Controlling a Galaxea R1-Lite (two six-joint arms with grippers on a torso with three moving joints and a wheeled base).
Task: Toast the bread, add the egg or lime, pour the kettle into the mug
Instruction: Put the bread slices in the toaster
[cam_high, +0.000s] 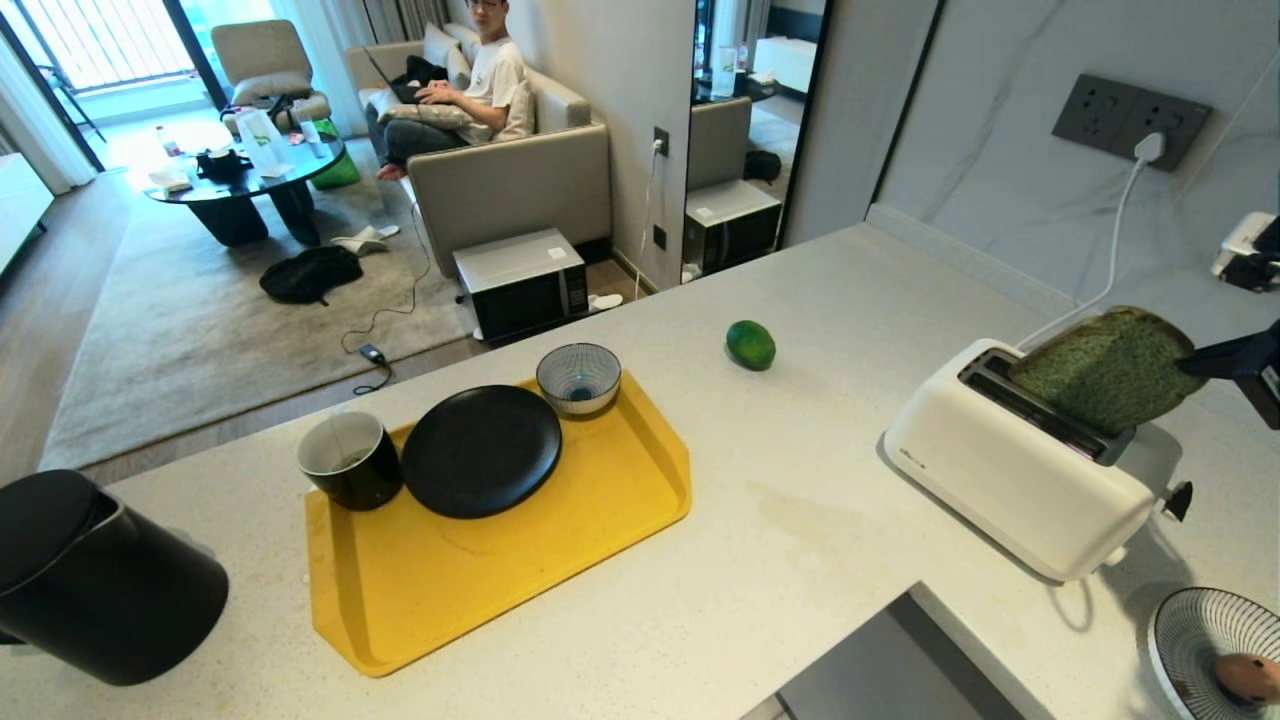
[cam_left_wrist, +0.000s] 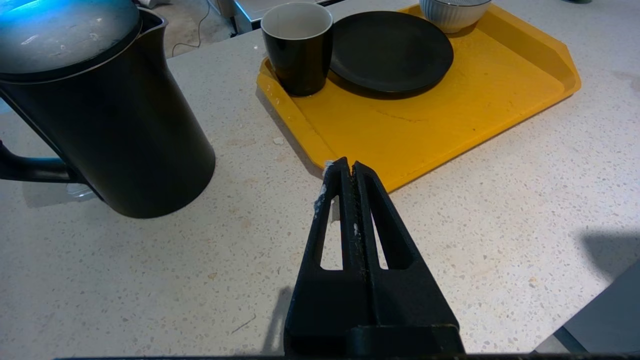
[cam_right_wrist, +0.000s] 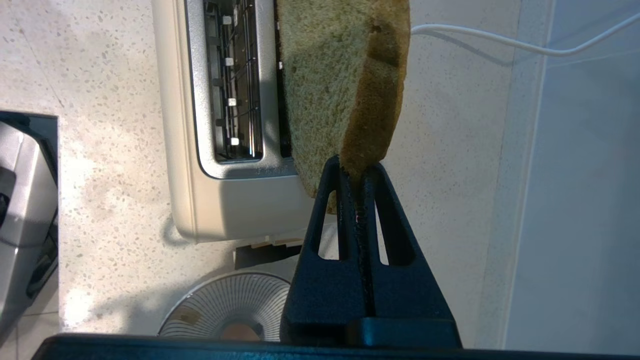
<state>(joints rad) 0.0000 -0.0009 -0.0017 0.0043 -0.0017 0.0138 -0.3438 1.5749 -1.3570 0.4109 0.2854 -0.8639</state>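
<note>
**Green bread slice held at the toaster slot, kettle and mug waiting on the counter**

A pale, speckled stone counter (cam_high: 800, 520) fills the scene. On its left sits a flat rectangular yellow plastic tray (cam_high: 600, 500) with a raised rim. At the counter's left edge stands the tall matte black cylindrical kettle (cam_high: 95, 590), lid on, its loop handle pointing away from the tray. On the right is a smooth white two-slot toaster (cam_high: 1010, 480) with a metal top, its white cord running up to a grey wall socket (cam_high: 1130, 118).

On the tray lie a round matte black plate (cam_high: 481, 450), the short glossy black mug (cam_high: 350, 460) with a white inside touching the plate's left edge, and a small blue-striped white bowl (cam_high: 578, 377) at the far corner. A white line-patterned dish (cam_high: 1200, 640) holding the pinkish-tan egg (cam_high: 1248, 676) sits near the toaster. The round glossy green lime (cam_high: 750, 344) lies alone on bare counter between tray and toaster.

The thick spongy pale green bread slice (cam_right_wrist: 330, 85) with an olive-brown crust tilts over the far slot, its lower corner at the opening. The right gripper (cam_right_wrist: 354, 167) pinches the crust edge between narrow black jaws. The left gripper (cam_left_wrist: 348, 167) hangs over bare counter between kettle and tray, jaws pressed together on nothing.

A person (cam_high: 470, 90) sits on a sofa beyond.
</note>
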